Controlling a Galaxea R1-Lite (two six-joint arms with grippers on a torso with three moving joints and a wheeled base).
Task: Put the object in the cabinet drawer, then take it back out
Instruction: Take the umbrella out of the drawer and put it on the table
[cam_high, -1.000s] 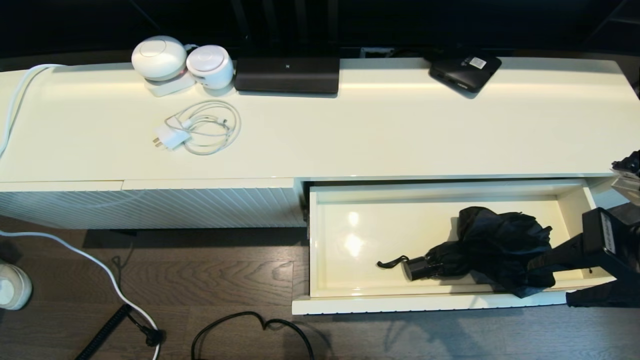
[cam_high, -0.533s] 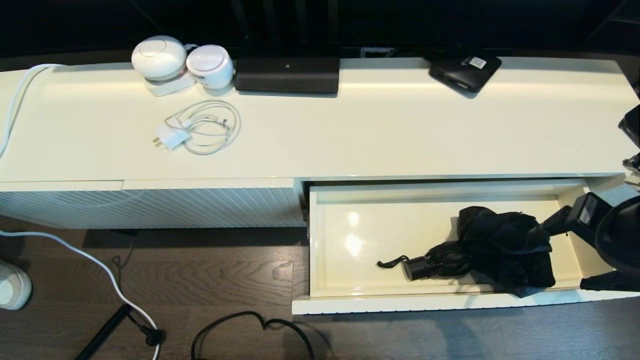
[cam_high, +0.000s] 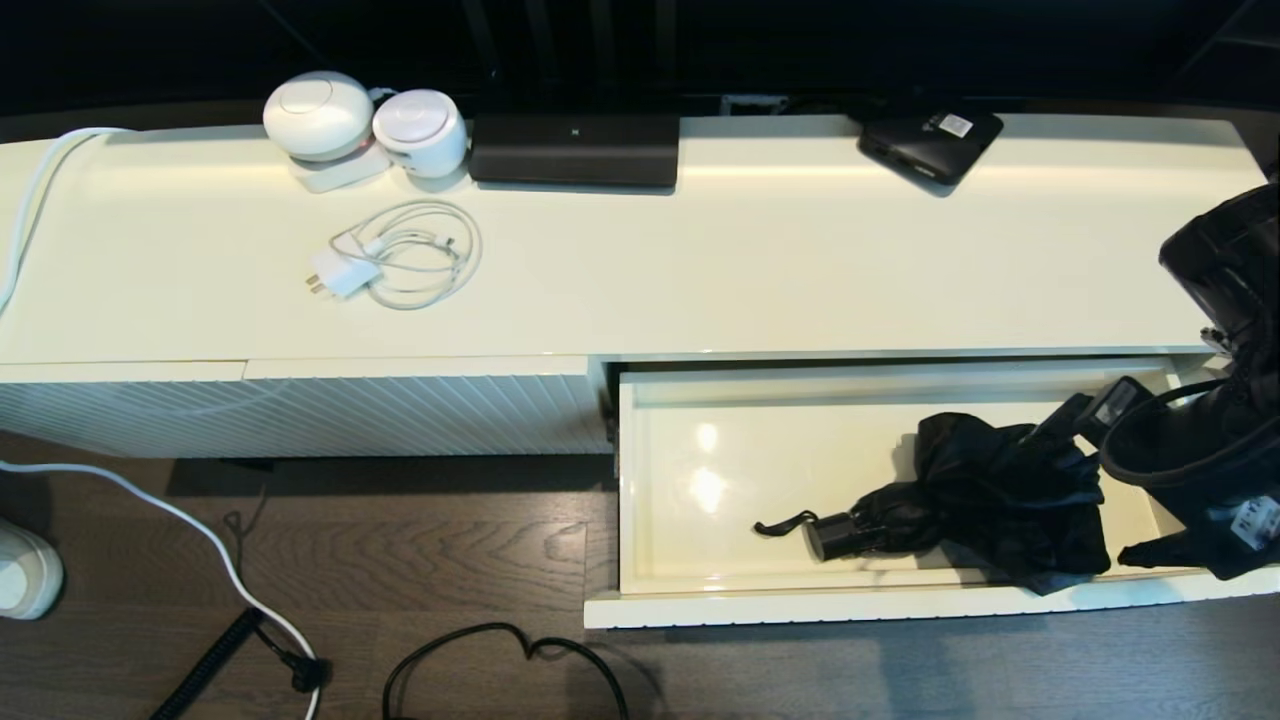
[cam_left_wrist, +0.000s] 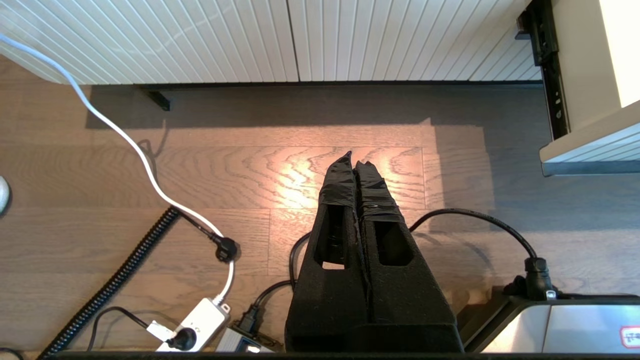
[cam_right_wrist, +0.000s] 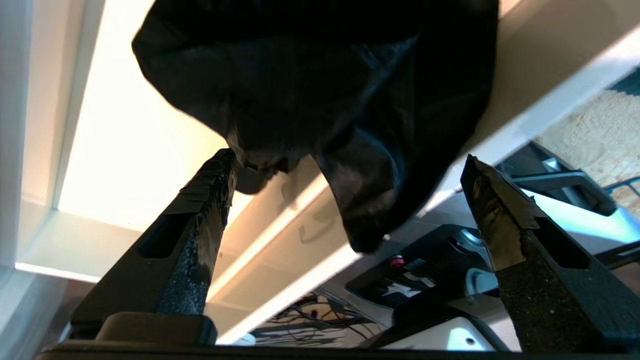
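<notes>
Umbrella (cam_high: 985, 500) lay in the open drawer (cam_high: 860, 607).
Right gripper (cam_right_wrist: 350, 200) gaped wide beside its fabric (left gripper (cam_left_wrist: 355, 160) pressed closed, high).

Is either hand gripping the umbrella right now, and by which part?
Nothing is held. The right hand is open at the bunched fabric of the umbrella, in the drawer. The left hand is shut, empty.
</notes>
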